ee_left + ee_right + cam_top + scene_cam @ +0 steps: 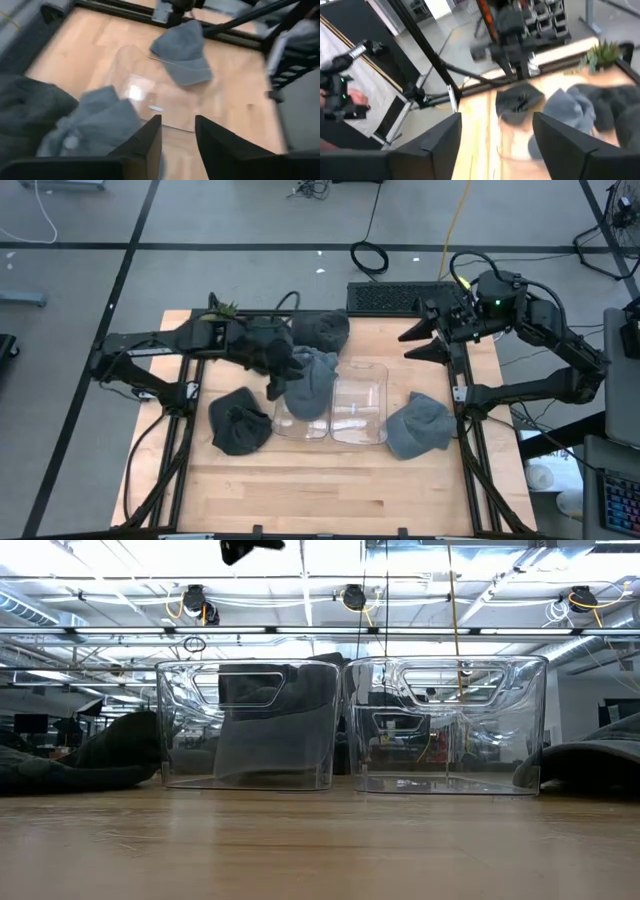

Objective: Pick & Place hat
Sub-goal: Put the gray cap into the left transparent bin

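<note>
Left tool (281, 383) open above hat (310, 382)

My left arm stretches in from the desk's left edge toward its middle, its gripper (281, 380) angled down with jaws a little parted and empty, while my right arm folds back at the far right corner, its gripper (418, 343) raised, jaws spread wide, holding nothing.
</note>
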Controlling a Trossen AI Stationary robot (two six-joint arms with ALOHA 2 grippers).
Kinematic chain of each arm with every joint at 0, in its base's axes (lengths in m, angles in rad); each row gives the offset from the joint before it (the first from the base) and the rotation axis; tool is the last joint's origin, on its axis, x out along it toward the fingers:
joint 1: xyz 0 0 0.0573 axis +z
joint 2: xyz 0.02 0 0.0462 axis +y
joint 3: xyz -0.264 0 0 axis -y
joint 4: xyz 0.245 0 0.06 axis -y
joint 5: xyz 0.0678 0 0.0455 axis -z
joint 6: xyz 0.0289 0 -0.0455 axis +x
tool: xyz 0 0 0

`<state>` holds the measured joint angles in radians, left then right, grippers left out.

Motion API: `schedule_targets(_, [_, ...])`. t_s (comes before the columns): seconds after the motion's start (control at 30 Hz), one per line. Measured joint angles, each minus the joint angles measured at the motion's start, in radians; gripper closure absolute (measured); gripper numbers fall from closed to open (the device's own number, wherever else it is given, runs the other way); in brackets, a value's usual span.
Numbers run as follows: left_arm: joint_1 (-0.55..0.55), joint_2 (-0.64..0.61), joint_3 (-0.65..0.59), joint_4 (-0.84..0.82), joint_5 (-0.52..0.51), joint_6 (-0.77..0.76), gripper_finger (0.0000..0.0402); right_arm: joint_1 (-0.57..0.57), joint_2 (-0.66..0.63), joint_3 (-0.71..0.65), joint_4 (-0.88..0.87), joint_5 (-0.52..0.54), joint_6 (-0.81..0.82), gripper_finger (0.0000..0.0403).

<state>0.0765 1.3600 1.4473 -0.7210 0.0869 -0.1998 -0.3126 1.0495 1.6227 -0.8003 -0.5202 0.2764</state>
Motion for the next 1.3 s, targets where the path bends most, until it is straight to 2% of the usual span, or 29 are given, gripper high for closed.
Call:
schedule_targets(0.17, [-0.028,-0.050,-0.003,0.005,0.022,-0.116,0.0232,0.000,-0.020,0.000,-0.135,0.002,0.029,0.0146])
schedule_targets(0.37, [-0.046,-0.078,-0.002,0.040,0.095,-0.195,0.0170,0.012,-0.045,0.000,-0.268,-0.001,0.071,0.0149])
schedule_targets(0.57, [-0.052,-0.086,-0.001,0.037,0.181,-0.210,0.0106,0.052,-0.065,0.000,-0.354,0.026,0.112,0.0153])
schedule_targets(0.73, [-0.067,-0.087,-0.001,0.036,0.185,-0.211,0.0072,0.111,-0.066,0.000,-0.390,0.076,0.154,0.0153])
schedule_targets(0.87, [-0.068,-0.087,-0.001,0.035,0.186,-0.245,0.0060,0.185,-0.064,0.000,-0.425,0.112,0.224,0.0154])
schedule_targets(1.03, [-0.067,-0.087,-0.001,0.027,0.208,-0.265,0.0065,0.300,-0.051,0.000,-0.433,0.185,0.354,0.0154])
schedule_targets(1.2, [-0.067,-0.087,-0.001,0.028,0.257,-0.306,0.0074,0.404,-0.013,0.000,-0.432,0.174,0.563,0.0154])
schedule_targets(1.3, [-0.067,-0.087,-0.001,0.028,0.278,-0.339,0.0077,0.462,0.011,0.000,-0.431,0.122,0.689,0.0154])
